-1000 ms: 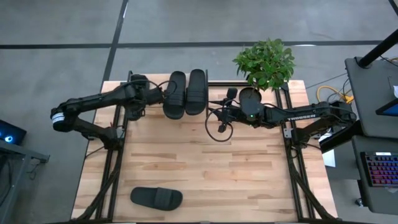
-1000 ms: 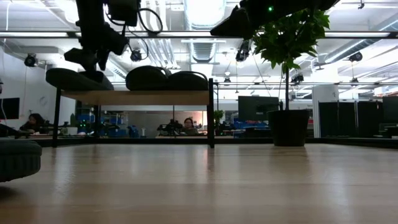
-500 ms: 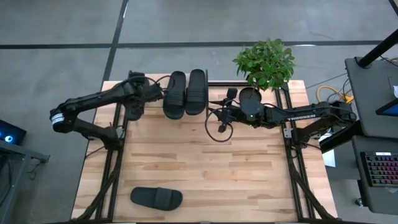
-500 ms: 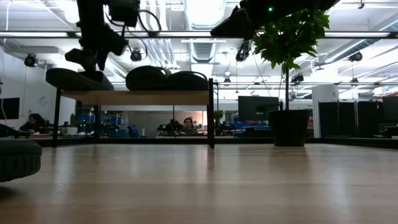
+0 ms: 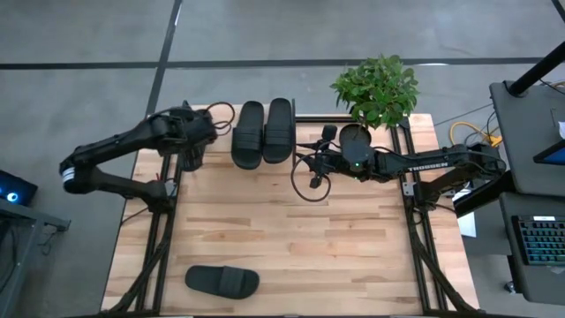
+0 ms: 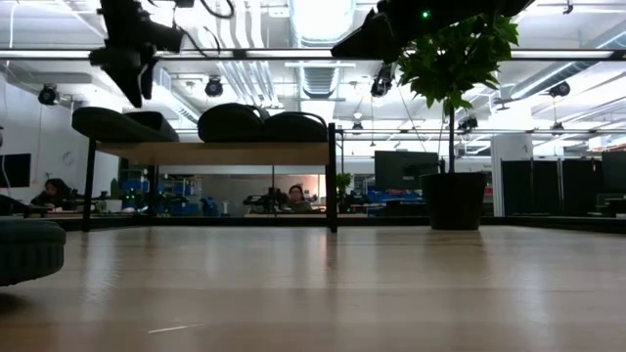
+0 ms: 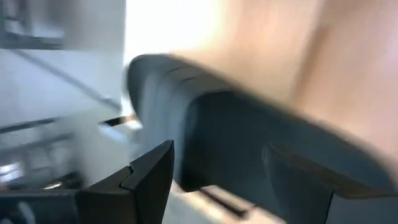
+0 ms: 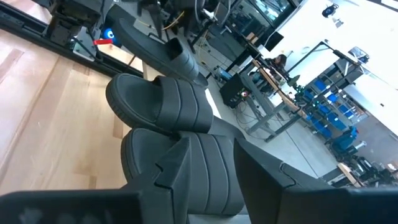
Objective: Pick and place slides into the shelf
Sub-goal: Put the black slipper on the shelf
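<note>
Hovering with jaws apart, the left gripper (image 5: 196, 141) is sitting at nine o'clock of two slides (image 5: 263, 131) on the shelf (image 6: 215, 153). The right gripper (image 5: 311, 164), jaws apart and empty, is waiting at their four o'clock.

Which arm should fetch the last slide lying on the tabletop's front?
Left, probably. The loose slide lies at the table's front on the left half. The left claw has open fingers and hangs free above the shelf; the right claw sits mid-table, farther across.
</note>
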You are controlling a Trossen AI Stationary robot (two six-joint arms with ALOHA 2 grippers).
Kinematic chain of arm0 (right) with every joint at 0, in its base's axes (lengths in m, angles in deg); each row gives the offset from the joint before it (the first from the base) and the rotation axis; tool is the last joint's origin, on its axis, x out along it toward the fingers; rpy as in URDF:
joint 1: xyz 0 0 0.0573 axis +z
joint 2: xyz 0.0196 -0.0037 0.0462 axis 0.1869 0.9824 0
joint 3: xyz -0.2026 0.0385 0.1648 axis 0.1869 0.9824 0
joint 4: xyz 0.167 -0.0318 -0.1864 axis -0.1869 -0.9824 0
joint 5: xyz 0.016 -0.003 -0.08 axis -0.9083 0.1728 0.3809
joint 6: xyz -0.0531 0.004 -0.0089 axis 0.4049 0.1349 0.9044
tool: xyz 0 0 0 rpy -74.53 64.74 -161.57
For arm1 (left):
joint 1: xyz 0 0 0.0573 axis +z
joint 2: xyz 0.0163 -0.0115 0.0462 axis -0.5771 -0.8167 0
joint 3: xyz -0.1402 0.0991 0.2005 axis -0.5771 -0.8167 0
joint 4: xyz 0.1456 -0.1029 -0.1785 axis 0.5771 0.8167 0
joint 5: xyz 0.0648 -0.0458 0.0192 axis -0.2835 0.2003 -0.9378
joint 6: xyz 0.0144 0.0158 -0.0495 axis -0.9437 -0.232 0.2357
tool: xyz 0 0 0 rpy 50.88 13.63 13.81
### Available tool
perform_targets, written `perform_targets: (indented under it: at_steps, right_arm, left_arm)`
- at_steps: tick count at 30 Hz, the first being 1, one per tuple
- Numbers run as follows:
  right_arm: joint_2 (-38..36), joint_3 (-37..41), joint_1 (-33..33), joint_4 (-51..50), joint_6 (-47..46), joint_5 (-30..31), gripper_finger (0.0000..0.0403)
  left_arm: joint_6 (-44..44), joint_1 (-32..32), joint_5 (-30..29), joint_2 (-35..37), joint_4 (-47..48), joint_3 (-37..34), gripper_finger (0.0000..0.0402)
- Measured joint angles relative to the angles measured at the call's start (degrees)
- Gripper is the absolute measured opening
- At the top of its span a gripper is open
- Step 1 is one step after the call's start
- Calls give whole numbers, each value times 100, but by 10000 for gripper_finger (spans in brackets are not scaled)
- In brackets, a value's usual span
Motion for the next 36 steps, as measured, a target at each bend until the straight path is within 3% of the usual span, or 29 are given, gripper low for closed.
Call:
perform_targets:
  at_steps: [3, 9, 12, 18, 24, 30, 36]
  right_arm:
    - [-2, 0, 0, 0, -2, 0, 109]
    - [-4, 0, 0, 1, -20, 0, 108]
    - [-4, 0, 0, 1, -139, 0, 104]
    - [-4, 0, 0, -8, -236, 0, 100]
    - [-4, 0, 0, -77, -256, 0, 100]
    - [-7, 0, 0, -89, -260, 0, 100]
    - [-7, 0, 0, -89, -404, 0, 100]
  left_arm:
    - [728, -63, 1056, 159, 46, 155, 228]
    - [2957, -67, 4100, 460, 21, 276, 228]
    - [4310, -134, 4991, 677, 37, 77, 228]
    - [6333, -906, 4649, 1047, 49, -371, 228]
    - [7767, -2312, 4018, 1166, -14, -470, 228]
    - [8627, -3877, 3672, 720, -1037, -470, 228]
    - [10089, -5161, 3218, -28, -1031, -528, 228]
